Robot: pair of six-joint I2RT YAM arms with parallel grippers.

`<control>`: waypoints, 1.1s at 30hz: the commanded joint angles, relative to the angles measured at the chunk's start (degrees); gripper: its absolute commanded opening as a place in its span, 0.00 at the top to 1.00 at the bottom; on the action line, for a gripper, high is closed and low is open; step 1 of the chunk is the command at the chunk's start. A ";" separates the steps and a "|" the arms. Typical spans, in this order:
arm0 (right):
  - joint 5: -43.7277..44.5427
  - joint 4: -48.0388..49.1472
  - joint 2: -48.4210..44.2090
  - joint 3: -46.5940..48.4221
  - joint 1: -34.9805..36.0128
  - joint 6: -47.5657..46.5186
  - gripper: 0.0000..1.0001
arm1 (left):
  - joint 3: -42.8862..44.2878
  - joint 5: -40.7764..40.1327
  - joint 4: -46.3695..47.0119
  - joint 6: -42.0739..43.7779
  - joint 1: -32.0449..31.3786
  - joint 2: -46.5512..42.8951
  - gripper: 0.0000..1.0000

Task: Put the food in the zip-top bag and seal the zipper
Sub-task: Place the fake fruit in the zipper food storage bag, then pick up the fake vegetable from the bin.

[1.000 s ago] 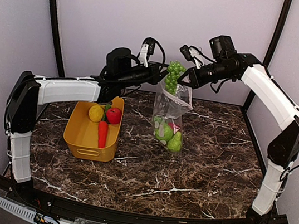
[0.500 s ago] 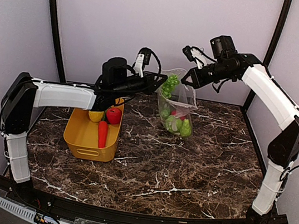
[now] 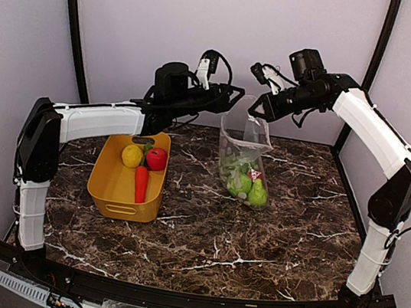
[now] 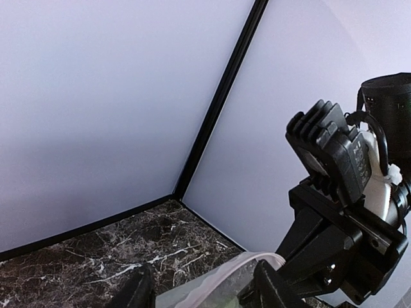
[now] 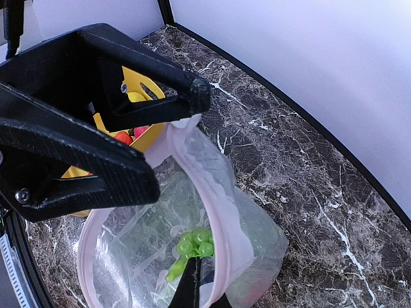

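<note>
My right gripper point(image 3: 256, 112) is shut on the rim of the zip-top bag point(image 3: 243, 148) and holds it hanging above the table, mouth up. In the right wrist view the pinkish zipper point(image 5: 221, 215) curves round the open mouth, with my right gripper point(image 5: 200, 285) pinching it. Green grapes point(image 5: 198, 242) lie inside, and more green food point(image 3: 244, 185) fills the bottom. My left gripper point(image 3: 234, 95) stands open just left of the bag's mouth, holding nothing. Its fingertips point(image 4: 268, 287) straddle the rim point(image 4: 215, 282). A lemon point(image 3: 131, 156), an apple point(image 3: 157, 159) and a carrot point(image 3: 140, 183) lie in the basket.
The yellow basket point(image 3: 115, 191) stands on the marble table to the left of the bag, under the left arm. The back wall is close behind both grippers.
The left gripper had the green grapes over the bag's mouth; it has opened and the grapes now lie inside the bag. The bag has swung and hangs lower.
</note>
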 commanded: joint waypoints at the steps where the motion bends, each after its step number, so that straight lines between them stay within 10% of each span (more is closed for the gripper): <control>1: 0.01 2.75 -1.34 0.01 -0.63 -0.05 1.00 | -0.31 2.21 -2.57 1.06 -0.03 -3.39 0.48; 12: 0.58 2.99 -0.69 -1.55 -2.21 -1.05 1.00 | -13.26 -6.26 -22.72 17.68 0.05 -21.84 0.38; 33: 2.58 5.06 -8.38 -11.03 -2.41 -4.10 1.00 | -29.84 -20.09 -48.06 5.89 5.26 -33.87 0.35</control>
